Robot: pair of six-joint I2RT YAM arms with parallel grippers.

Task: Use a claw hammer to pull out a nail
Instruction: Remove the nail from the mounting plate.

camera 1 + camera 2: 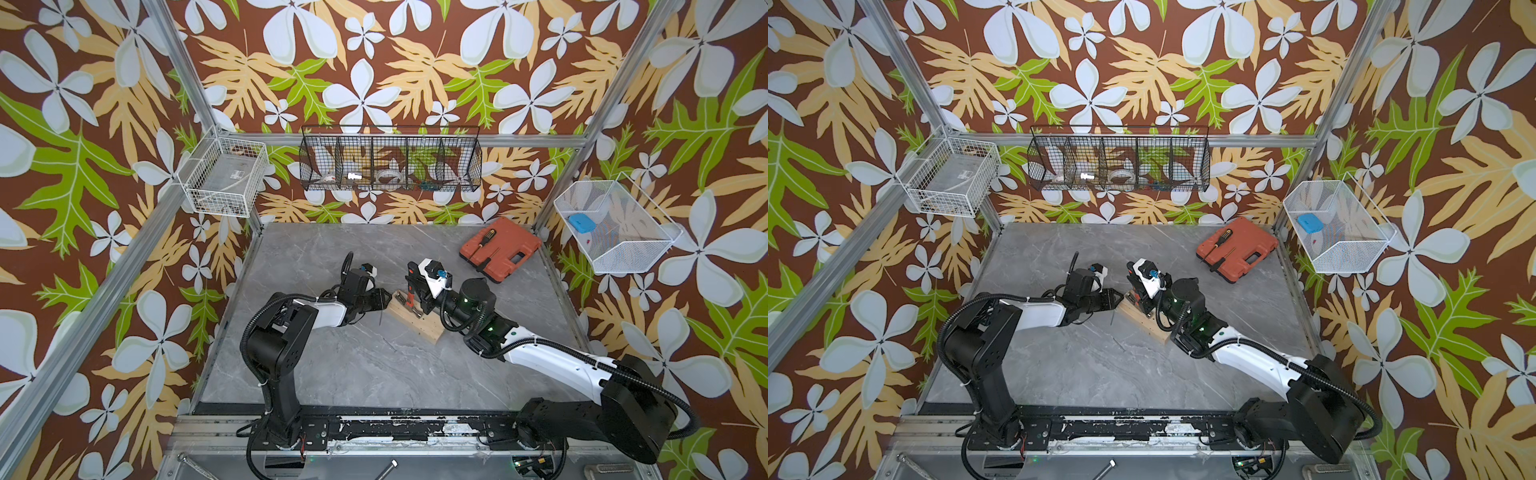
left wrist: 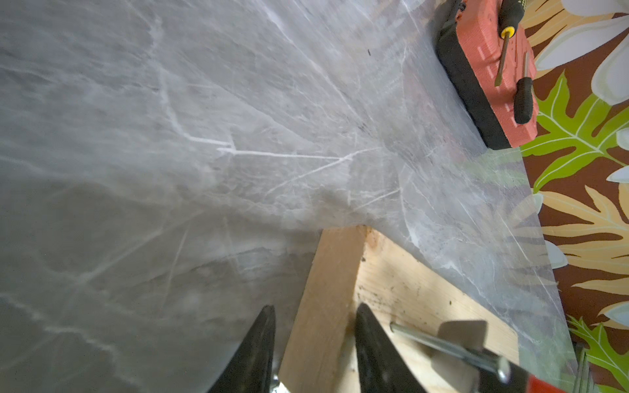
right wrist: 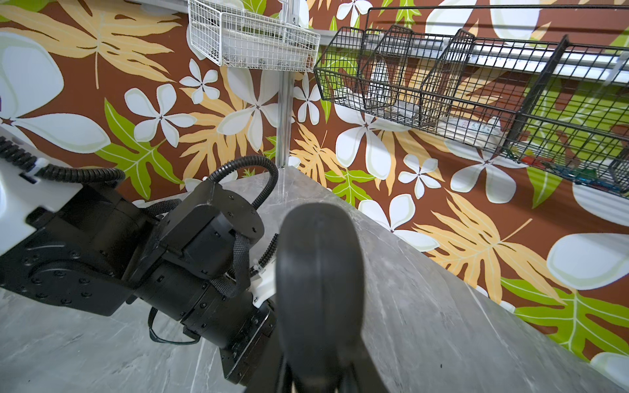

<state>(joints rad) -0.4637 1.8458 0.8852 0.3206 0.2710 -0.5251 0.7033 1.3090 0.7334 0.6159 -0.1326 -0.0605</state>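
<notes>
The claw hammer (image 1: pixel 409 296) stands steeply over a pale wooden block (image 1: pixel 419 322) in mid-table in both top views. Its silver head (image 1: pixel 400 297) rests on the block. My right gripper (image 1: pixel 417 286) is shut on the black handle (image 3: pixel 320 289), which fills the right wrist view. In the left wrist view the nail (image 2: pixel 425 342) sticks out of the block (image 2: pixel 326 306), with the claw (image 2: pixel 463 335) around its shaft. My left gripper (image 2: pixel 315 308) is part open at the block's left end. That gripper (image 1: pixel 384 300) lies low on the table.
An orange tool case (image 1: pixel 500 249) with a black-and-orange screwdriver (image 1: pixel 484 241) lies at the back right. A black wire basket (image 1: pixel 390 162) hangs on the back wall. White wire baskets hang left (image 1: pixel 224 176) and right (image 1: pixel 615 226).
</notes>
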